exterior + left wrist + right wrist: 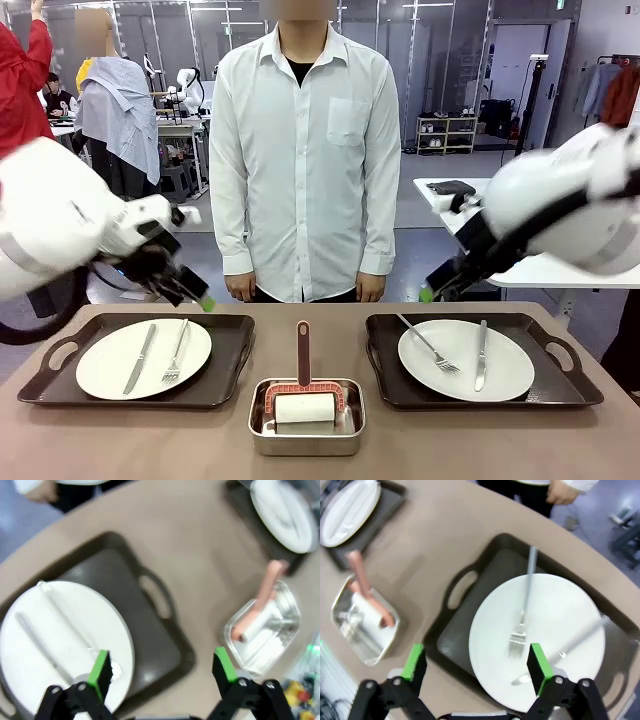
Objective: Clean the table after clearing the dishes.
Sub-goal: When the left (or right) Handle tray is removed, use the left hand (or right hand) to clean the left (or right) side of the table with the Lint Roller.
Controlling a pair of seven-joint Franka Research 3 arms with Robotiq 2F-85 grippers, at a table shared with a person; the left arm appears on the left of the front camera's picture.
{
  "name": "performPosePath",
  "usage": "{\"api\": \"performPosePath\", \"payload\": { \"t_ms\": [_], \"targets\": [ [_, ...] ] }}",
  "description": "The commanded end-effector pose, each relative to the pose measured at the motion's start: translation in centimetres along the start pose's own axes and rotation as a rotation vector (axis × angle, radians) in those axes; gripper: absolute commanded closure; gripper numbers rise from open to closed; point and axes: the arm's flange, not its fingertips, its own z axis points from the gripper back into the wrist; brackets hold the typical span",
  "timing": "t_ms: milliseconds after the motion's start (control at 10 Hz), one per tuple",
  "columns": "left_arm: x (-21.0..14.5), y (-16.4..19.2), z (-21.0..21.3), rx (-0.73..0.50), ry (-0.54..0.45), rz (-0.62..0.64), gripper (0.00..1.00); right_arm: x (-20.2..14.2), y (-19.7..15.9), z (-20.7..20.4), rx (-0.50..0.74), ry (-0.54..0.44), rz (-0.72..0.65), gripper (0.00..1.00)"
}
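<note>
Two items outstanding on the surface (320, 335): left tray (228, 362) just left of the tin (305, 448), right tray (385, 372) just right of it. Each bears one plate, left plate (100, 365) and right plate (512, 372), with cutlery (140, 358) lying loose on top. Roller (305, 408) rests in the tin; wiping not begun.

Left pincer (161, 666) hangs over the left tray's tin-side end, spread, holding nothing. Right pincer (476, 662) hangs over the right tray, likewise spread and empty.

Assessment: trays look stiff and should carry flat. Plates are probably breakable and smooth. Cutlery will likely slide at any tilt.

Recommended hold: the cut-out handle (169, 596) at a tray's end, tray kept level, since a load held from one end may dip. I would not pinch a plate rim directly.
</note>
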Motion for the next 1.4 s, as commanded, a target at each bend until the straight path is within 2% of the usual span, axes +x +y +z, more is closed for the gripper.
{"api": "performPosePath", "payload": {
  "t_ms": [0,100,300,400,500,600,800,1000,1100,1300],
  "targets": [
    [-2.0,6.3,5.9,-0.205,-0.027,0.102,0.0,-2.2,-5.4,5.1,0.252,-0.07,-0.263,0.0],
    [-3.8,8.9,8.6,-0.328,-0.118,0.193,0.0,-4.4,-7.1,7.5,0.344,-0.15,-0.357,0.0],
    [-8.3,14.1,12.7,-0.468,-0.275,0.407,0.0,-9.2,-10.3,11.6,0.481,-0.299,-0.542,0.0],
    [-10.4,16.3,14.4,-0.482,-0.33,0.492,0.0,-11.6,-12.3,13.7,0.508,-0.375,-0.612,0.0],
    [-13.7,18.9,16.7,-0.453,-0.425,0.611,0.0,-15.2,-15.6,16.2,0.525,-0.506,-0.724,0.0],
    [-16.6,20.9,18.1,-0.416,-0.486,0.733,0.0,-18.1,-17.9,17.5,0.528,-0.588,-0.8,0.0],
    [-22.2,22.9,19.9,-0.343,-0.575,0.874,0.0,-24.5,-21.7,18.9,0.518,-0.757,-0.962,0.0],
    [-26.1,23.5,20.9,-0.29,-0.62,0.972,0.0,-29.6,-23.5,18.9,0.515,-0.82,-1.085,0.0],
    [-27.5,23.7,21.7,-0.24,-0.625,1.024,0.0,-31.2,-23.7,18.8,0.498,-0.815,-1.116,0.0],
    [-27.0,23.7,22.3,-0.192,-0.617,1.031,0.0,-31.9,-23.6,18.8,0.471,-0.822,-1.116,0.0]
  ]
}}
